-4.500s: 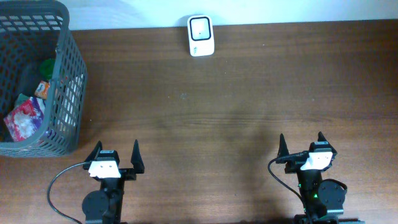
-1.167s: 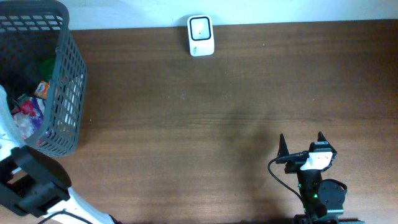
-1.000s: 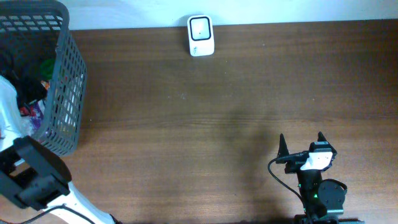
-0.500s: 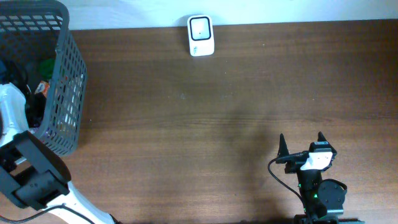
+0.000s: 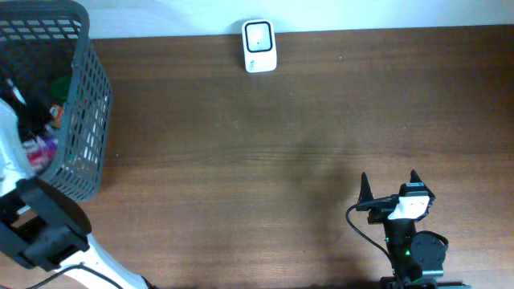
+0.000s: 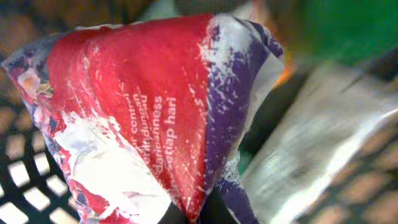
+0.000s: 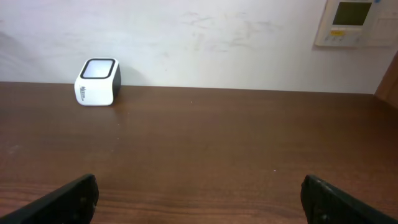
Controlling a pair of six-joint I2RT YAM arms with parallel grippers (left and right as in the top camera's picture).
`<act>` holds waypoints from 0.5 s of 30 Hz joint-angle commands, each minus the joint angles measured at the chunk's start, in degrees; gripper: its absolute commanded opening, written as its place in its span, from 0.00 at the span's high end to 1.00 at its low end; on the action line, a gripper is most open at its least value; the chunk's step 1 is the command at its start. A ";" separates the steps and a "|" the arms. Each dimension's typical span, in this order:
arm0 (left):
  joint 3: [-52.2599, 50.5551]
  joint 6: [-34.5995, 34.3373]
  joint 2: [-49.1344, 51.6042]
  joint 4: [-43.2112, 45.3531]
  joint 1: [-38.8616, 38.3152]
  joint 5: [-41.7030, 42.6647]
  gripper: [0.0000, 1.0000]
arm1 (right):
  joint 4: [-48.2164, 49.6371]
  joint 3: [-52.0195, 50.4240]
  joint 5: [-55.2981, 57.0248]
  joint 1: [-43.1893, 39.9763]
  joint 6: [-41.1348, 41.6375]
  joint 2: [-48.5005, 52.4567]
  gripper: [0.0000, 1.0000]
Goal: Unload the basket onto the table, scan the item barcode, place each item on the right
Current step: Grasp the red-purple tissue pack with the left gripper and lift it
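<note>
The item is a red, white and purple packet of pantyliners that fills the left wrist view. Its lower corner sits pinched between the dark jaws of my left gripper (image 6: 200, 214), which is shut on it. In the overhead view the left arm reaches into the grey basket (image 5: 88, 104) at the far left, and a bit of the packet (image 5: 38, 149) shows beside it. The white barcode scanner (image 5: 259, 46) stands at the table's back edge, also visible as the scanner (image 7: 97, 82) in the right wrist view. My right gripper (image 5: 389, 186) rests open at the front right, holding nothing.
The basket holds more goods: a green item (image 6: 348, 28) and a silvery packet (image 6: 311, 149) lie beside the held one. A wall panel (image 7: 354, 22) hangs behind the table. Brown tabletop (image 5: 281, 160) stretches between the basket, the scanner and the right arm.
The left arm swung from the front of the table into the basket. Over the last second its jaws closed on the red and purple packet. The right arm has not moved.
</note>
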 commanded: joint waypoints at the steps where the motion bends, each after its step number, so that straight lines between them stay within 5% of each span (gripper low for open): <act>1: 12.07 -11.28 -6.27 0.09 0.17 3.19 1.00 | -0.09 -0.50 0.90 0.52 0.48 -0.37 0.01; 4: 18.45 -22.18 -13.33 -0.09 0.15 3.67 1.00 | -0.09 -0.50 0.90 0.52 0.48 -0.37 0.01; 6: 18.84 -27.65 -18.99 0.92 0.15 14.25 1.00 | -0.09 -0.50 0.90 0.52 0.48 -0.37 0.01; 11: 18.82 -27.63 -22.95 6.86 -5.92 43.30 1.00 | -0.09 -0.50 0.90 0.52 0.48 -0.37 0.01; 15: 18.78 -19.93 -21.29 6.64 -22.67 42.42 1.00 | -0.09 -0.50 0.90 0.52 0.48 -0.37 0.01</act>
